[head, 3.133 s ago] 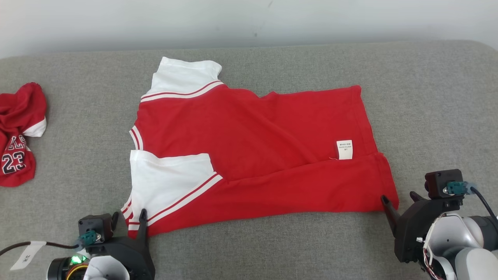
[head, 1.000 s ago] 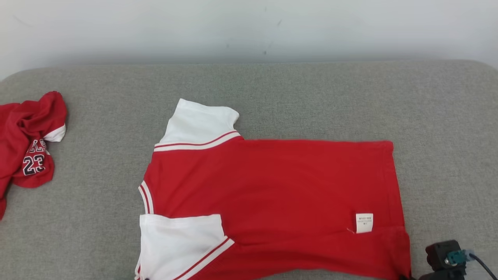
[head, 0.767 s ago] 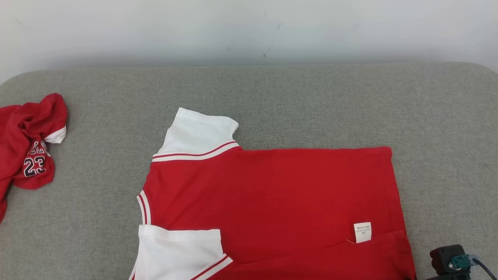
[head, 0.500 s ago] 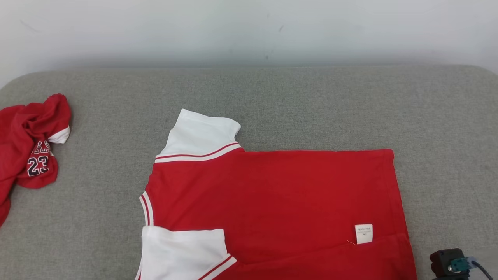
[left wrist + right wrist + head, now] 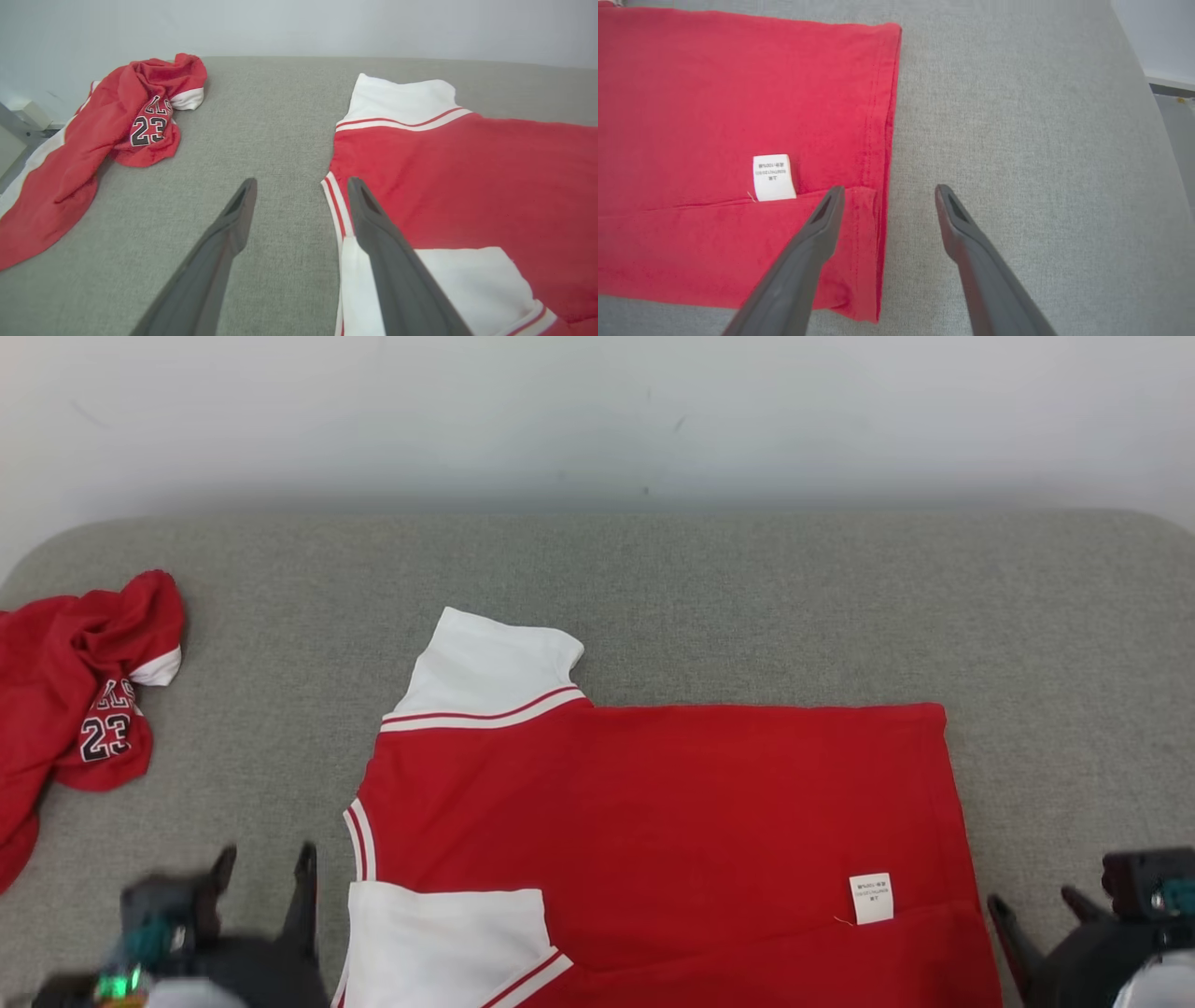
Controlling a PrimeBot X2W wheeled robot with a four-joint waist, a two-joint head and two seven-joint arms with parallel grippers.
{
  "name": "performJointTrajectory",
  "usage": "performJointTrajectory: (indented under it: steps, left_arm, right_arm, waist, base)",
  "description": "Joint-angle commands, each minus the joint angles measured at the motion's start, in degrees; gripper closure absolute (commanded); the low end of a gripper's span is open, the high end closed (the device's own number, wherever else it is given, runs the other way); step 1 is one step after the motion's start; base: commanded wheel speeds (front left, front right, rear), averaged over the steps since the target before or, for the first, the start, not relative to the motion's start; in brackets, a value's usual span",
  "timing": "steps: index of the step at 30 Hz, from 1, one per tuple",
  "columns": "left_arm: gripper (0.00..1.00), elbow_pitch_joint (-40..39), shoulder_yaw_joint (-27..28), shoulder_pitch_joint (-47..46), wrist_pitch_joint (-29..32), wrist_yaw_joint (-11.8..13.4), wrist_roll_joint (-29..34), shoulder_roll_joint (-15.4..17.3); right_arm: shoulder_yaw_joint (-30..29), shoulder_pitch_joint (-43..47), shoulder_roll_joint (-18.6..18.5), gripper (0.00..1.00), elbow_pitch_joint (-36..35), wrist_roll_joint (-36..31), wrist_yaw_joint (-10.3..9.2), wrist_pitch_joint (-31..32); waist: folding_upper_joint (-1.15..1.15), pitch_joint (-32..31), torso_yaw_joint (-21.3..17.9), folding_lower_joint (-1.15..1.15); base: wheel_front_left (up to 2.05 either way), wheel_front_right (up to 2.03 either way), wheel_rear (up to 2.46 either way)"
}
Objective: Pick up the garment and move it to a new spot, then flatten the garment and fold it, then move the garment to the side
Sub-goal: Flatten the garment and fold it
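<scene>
left wrist view has the left jaws spread wide and empty, one finger (image 5: 376, 242) over the striped neck edge of the garment (image 5: 653, 803), and the right jaws gape just as empty across its hem corner (image 5: 865, 280). the garment lies flat on the grey bench (image 5: 747, 597), its near strip folded over beside the care label (image 5: 871, 898). for a straight next fold, i judge both jaws should pinch matching corners and lift together, clear of the crumpled jersey (image 5: 75, 691).

Bright, even, soft light, faint shadows; left gripper (image 5: 266, 852) smeared by blur in the head view
</scene>
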Motion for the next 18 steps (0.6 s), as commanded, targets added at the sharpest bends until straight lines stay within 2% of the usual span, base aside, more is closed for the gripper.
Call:
performJointTrajectory:
  steps: [1, 8, 13, 18]
  left_arm:
    - [0.00, 0.44, -0.03, -0.89, 0.56, -0.04, -0.44, -0.20]
    - [0.00, 13.52, -3.24, -22.46, 4.67, -5.00, -2.27, 0.17]
    - [0.00, 25.16, -4.09, -35.68, 6.50, -6.19, -2.98, 0.19]
    - [0.00, 35.20, -4.58, -45.56, 10.50, -6.11, -2.60, 1.53]
  right_arm:
    - [0.14, -0.96, -0.56, 0.00, -0.23, -0.10, -0.12, 0.28]
    - [6.39, -12.67, -4.60, 0.00, 0.99, 0.69, -0.12, 1.79]
    - [14.25, -23.28, -6.19, 0.00, 5.77, 1.69, -0.12, 0.52]
    - [21.66, -32.30, -7.05, 0.00, 9.70, 2.63, -0.12, -1.01]
  waist:
    - [0.00, 0.65, -0.26, 0.01]
    - [0.00, 6.81, -3.42, 0.01]
    - [0.00, 12.24, -6.55, 0.01]
    - [0.00, 16.77, -9.42, 0.01]
  base:
    - [0.00, 0.00, 0.00]
    - [0.00, 0.00, 0.00]
    - [0.00, 0.00, 0.00]
    - [0.00, 0.00, 0.00]
